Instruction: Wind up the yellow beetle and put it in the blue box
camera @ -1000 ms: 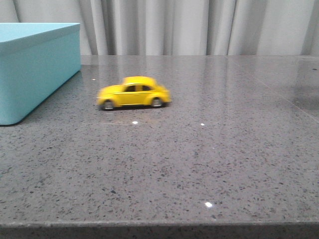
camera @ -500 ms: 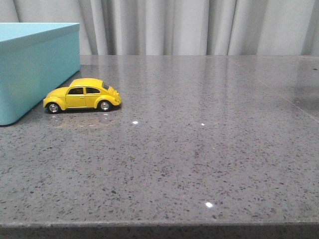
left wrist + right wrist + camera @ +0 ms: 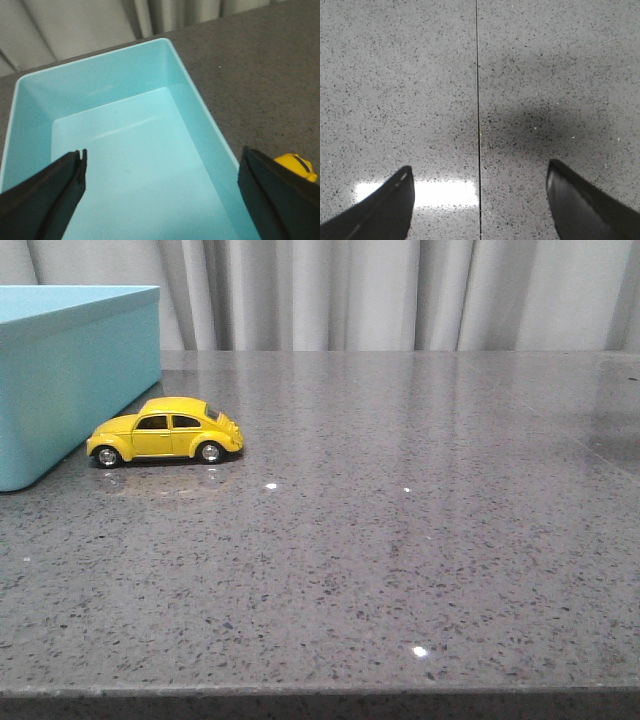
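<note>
The yellow beetle (image 3: 165,430) stands on its wheels on the grey stone table, nose pointing left and almost touching the side of the blue box (image 3: 70,370) at the far left. In the left wrist view the box's bare turquoise floor (image 3: 130,165) lies below my left gripper (image 3: 161,165), which is open and holds nothing. A bit of the beetle (image 3: 296,166) shows past the box wall, beside one finger. My right gripper (image 3: 479,182) is open over bare speckled tabletop, holding nothing. Neither gripper appears in the front view.
Grey curtains (image 3: 400,295) hang behind the table. A thin dark seam (image 3: 478,100) runs through the stone under the right gripper. The table's front edge (image 3: 320,695) is close to the camera.
The beetle rolled left across the table from near the middle to just beside the box, then stopped; it has not moved in the last half second.
</note>
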Motion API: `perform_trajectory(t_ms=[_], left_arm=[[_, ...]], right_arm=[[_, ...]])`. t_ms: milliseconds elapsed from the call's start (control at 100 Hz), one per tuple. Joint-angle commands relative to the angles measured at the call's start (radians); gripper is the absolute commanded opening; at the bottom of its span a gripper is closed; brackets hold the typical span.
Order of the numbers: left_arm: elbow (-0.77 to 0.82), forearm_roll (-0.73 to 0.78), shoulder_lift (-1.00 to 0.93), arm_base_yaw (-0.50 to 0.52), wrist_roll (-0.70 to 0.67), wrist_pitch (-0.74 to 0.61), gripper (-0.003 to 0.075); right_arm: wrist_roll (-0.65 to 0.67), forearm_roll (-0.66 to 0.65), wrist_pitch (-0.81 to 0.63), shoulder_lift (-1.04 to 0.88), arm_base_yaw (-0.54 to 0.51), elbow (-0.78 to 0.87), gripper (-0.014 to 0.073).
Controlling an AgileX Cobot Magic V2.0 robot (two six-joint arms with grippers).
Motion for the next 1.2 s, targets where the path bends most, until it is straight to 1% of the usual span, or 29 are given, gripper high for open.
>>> perform_trajectory(t_ms=[0, 90, 160, 360, 490, 580, 700, 870, 1190], left_arm=[[-0.119, -0.023, 0.070, -0.052, 0.091, 0.002, 0.0599], [-0.200, -0.023, 0.149, -0.112, 0.210, 0.085, 0.0599], [-0.264, -0.023, 0.214, -0.156, 0.269, 0.148, 0.0599], [-0.435, -0.023, 0.412, -0.255, 0.305, 0.298, 0.0599], [-0.517, -0.015, 0.527, -0.302, 0.394, 0.366, 0.0599], [-0.537, 0.016, 0.582, -0.332, 0.445, 0.392, 0.0599], [-0.539, 0.072, 0.640, -0.364, 0.445, 0.425, 0.0599], [-0.539, 0.077, 0.703, -0.393, 0.445, 0.431, 0.0599], [-0.539, 0.171, 0.786, -0.394, 0.445, 0.430, 0.0599]], right_arm=[[-0.014, -0.004, -0.032, -0.037, 0.002, -0.022, 0.0549], [-0.014, -0.003, -0.032, -0.037, 0.002, -0.022, 0.0549], [-0.014, -0.003, -0.032, -0.037, 0.002, -0.022, 0.0549], [-0.014, -0.003, -0.032, -0.037, 0.002, -0.022, 0.0549], [-0.014, -0.003, -0.025, -0.037, 0.002, -0.022, 0.0549], [-0.014, -0.003, -0.024, -0.037, 0.002, -0.022, 0.0549], [-0.014, -0.003, -0.021, -0.037, 0.002, -0.022, 0.0549], [-0.014, -0.003, -0.012, -0.037, 0.002, -0.022, 0.0549], [-0.040, -0.003, -0.005, -0.037, 0.002, -0.022, 0.0549]])
